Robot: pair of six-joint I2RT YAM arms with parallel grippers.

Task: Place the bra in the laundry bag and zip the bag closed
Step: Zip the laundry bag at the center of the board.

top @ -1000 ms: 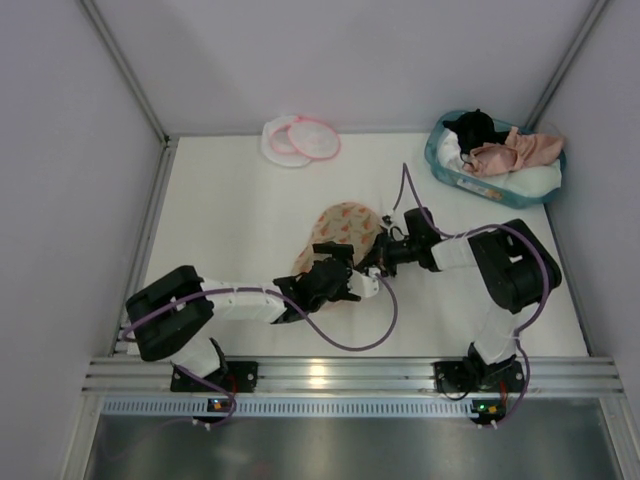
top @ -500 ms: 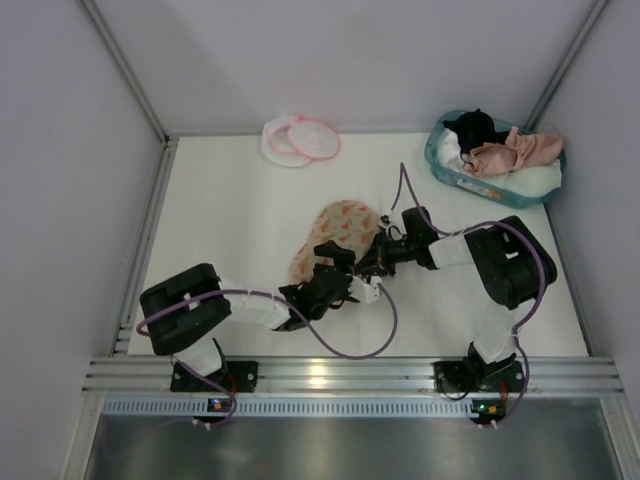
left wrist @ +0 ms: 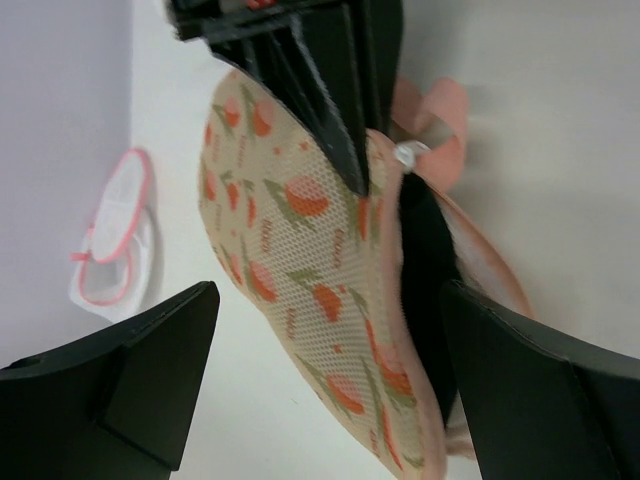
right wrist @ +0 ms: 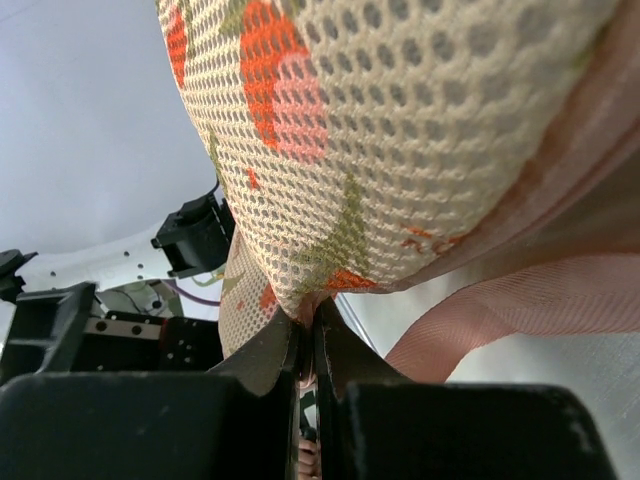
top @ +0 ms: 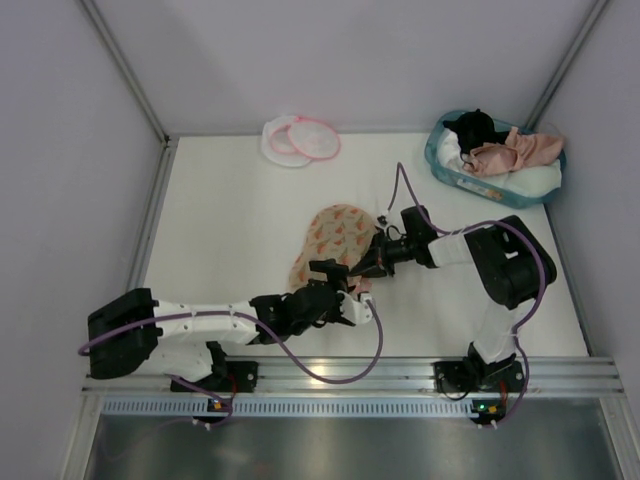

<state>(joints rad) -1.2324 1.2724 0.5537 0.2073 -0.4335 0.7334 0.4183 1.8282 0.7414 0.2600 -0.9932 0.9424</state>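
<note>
Over the last second the left arm had swung its elbow out and dropped low along the near edge of the table. The left gripper had drawn back a little from the orange-printed padded piece, with its jaws standing wide apart and holding nothing. The right gripper had hardly moved. Its jaws stayed pinched tight on the pink-trimmed rim of that piece, lifting the near edge clear of the table.

To my eye all of this was part of the job. The bra lay inside the orange-printed piece. The laundry bag was that same piece, between both arms and held by the right gripper. I judged that the printed piece already had the bra in it, so the zipping was yet to do
</note>
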